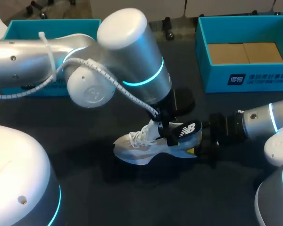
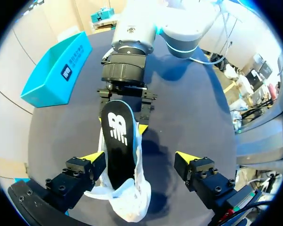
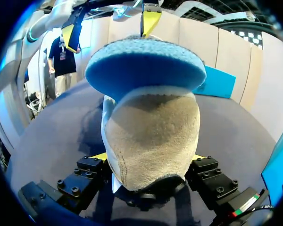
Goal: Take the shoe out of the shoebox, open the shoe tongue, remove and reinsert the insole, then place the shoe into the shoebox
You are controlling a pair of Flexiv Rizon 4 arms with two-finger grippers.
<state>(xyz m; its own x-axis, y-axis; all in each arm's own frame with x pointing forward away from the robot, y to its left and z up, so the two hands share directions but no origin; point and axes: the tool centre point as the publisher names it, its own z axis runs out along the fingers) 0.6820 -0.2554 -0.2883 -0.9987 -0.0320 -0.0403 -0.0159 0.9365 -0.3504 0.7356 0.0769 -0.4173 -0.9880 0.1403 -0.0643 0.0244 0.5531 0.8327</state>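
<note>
Left arm point(image 1: 132, 61) covers the shoe point(image 1: 141, 146), right gripper point(image 1: 197, 141) its heel; toe reachable.

White low-cut sneaker point(image 1: 151, 143) of soft woven mesh cloth with cord laces, its heel a rough, napped beige suede; the long black insole point(image 2: 119, 141) standing up out of it is smooth and matt on top, fuzzy blue felt beneath. The dark counter point(image 1: 85, 188) is matt and faintly grained, and the teal shoebox point(image 1: 254, 77) is smooth printed cardboard with plain brown card inside. Both arms point(image 1: 141, 61) are brushed silver metal with glossy white plastic caps; the fingers point(image 3: 87, 174) are matt black, bolted, with yellow plastic tips.
</note>
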